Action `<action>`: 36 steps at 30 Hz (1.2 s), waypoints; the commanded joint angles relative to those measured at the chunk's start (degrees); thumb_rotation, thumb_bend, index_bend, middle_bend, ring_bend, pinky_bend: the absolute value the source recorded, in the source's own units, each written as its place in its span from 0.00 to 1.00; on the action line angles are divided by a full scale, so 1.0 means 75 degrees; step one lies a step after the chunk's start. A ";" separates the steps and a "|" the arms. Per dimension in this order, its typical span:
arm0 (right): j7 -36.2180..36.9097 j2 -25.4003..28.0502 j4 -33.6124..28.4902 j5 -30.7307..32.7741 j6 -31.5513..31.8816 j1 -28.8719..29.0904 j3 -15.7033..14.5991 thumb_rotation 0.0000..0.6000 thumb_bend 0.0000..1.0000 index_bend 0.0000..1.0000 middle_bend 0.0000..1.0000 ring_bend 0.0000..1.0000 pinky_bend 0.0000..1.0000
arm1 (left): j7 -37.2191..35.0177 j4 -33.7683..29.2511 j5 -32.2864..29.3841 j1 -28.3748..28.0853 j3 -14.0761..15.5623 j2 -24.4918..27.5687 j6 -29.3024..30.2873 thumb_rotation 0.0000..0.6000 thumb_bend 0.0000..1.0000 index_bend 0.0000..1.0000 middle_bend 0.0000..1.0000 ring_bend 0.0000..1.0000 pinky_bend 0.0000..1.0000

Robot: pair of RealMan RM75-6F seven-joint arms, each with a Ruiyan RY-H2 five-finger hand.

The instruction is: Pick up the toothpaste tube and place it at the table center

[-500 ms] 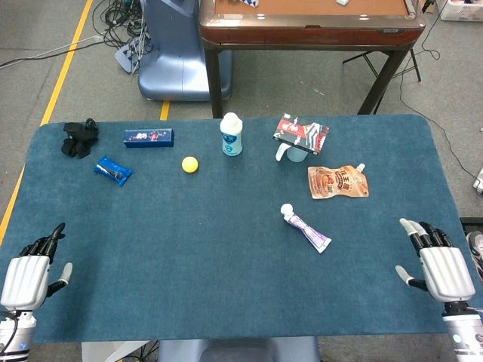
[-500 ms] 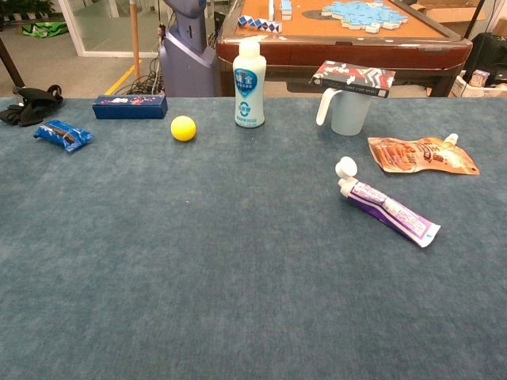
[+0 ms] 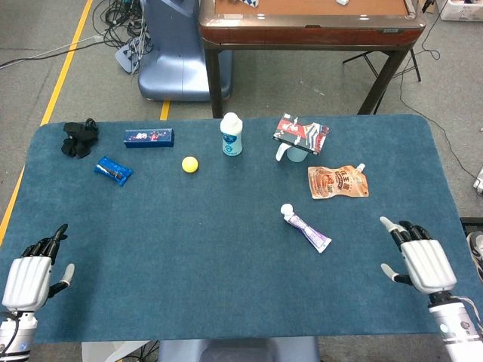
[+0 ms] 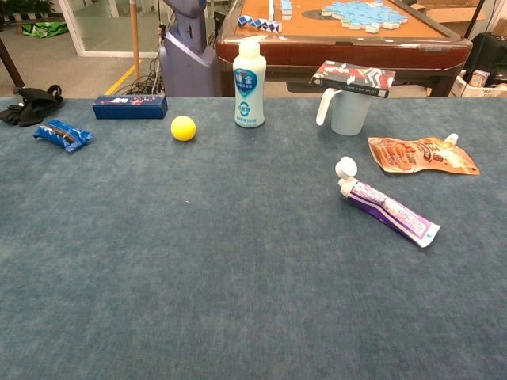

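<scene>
the right hand (image 3: 421,260) sits in the lower right of the head view, fingers spread apart and pointing up toward the top of the frame, holding nothing; its thumb sticks out to the left. it is over the blue table cover (image 3: 189,256), well apart from anything. the left hand (image 3: 29,275) sits in the lower left corner of the same view, fingers also apart and empty, at the cloth's near edge. neither hand shows in the chest view.

the toothpaste tube (image 3: 306,227) lies flat on the cloth, right of the middle of the head view, its white cap toward the upper left and its crimped purple end toward the lower right. in the chest view the toothpaste tube (image 4: 386,203) lies in the right half of the frame, untouched. it lies to the left of the right hand and a little higher in the frame, with open cloth between them.

further out, an orange pouch (image 3: 338,182) lies just above the tube, and a cup with a book on it (image 3: 299,138) stands above that. a white bottle (image 3: 232,134) and a yellow ball (image 3: 189,164) sit in the upper middle; a blue box (image 3: 149,137), a blue wrapper (image 3: 112,170) and a black bundle (image 3: 79,139) fill the upper left.

as i judge it, the task is barely begun: nothing is grasped or lifted yet. the reach, the grip, the carry left toward the cloth's middle and the release all remain, and the right hand looks best placed for it.
</scene>
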 commanded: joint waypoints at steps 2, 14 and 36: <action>-0.0583 -0.0054 -0.0300 0.0686 -0.1048 0.0696 0.0336 1.00 0.28 0.18 0.31 0.16 0.21 | -0.0020 0.0016 0.0024 0.0023 0.0007 0.0002 0.0000 1.00 0.36 0.00 0.24 0.24 0.30; -0.1720 -0.1204 0.0312 0.2783 -0.3176 0.2597 0.1075 1.00 0.28 0.23 0.33 0.16 0.21 | -0.0118 -0.0045 0.0234 -0.0009 0.0027 0.0041 -0.0108 1.00 0.36 0.00 0.24 0.24 0.29; -0.2772 -0.2887 0.1411 0.4114 -0.3549 0.4066 0.0697 1.00 0.21 0.23 0.32 0.16 0.21 | -0.0420 -0.0016 0.0339 0.0016 0.0078 0.0067 -0.0240 1.00 0.36 0.00 0.24 0.24 0.28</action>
